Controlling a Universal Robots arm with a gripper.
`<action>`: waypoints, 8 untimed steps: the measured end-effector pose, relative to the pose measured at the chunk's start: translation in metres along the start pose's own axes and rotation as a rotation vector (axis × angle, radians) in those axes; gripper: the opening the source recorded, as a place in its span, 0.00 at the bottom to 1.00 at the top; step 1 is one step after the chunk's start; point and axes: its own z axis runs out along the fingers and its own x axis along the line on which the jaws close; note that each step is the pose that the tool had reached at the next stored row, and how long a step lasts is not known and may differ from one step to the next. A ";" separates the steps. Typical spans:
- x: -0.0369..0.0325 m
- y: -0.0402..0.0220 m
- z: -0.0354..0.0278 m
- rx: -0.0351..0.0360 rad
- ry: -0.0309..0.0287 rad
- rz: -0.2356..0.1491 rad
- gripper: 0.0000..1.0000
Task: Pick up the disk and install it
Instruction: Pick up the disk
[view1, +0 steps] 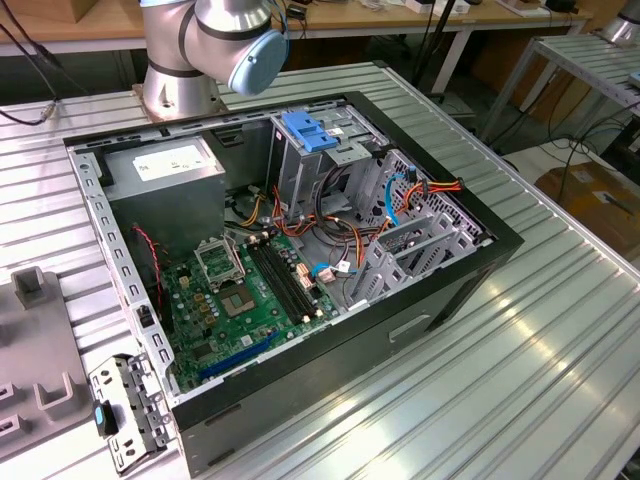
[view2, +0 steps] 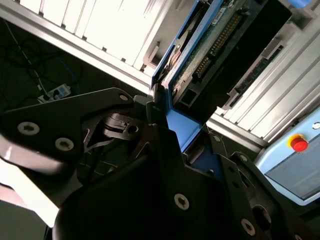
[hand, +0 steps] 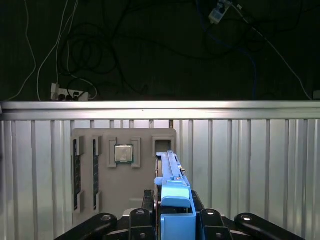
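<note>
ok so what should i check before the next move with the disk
1. Grip: ok. The tool is closed on the disk, with the blue rail between its fingers in both wrist views.
2. Disk off its holder: ok. The grey tray with the processor chip lies below the disk, apart from it.
3. Access: ok. The computer case is open, with its side panel off.
4. Bay free: cannot tell. The inside of the drive cage is hidden.
5. Path: cannot tell. The cables lie loose beside the cage.
</note>
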 end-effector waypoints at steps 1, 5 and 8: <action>0.0000 0.0000 -0.0007 0.0000 0.0002 0.000 0.37; 0.0000 -0.0001 -0.0041 0.0001 0.0008 0.000 0.37; 0.0000 -0.0001 -0.0067 0.0001 0.0013 0.000 0.37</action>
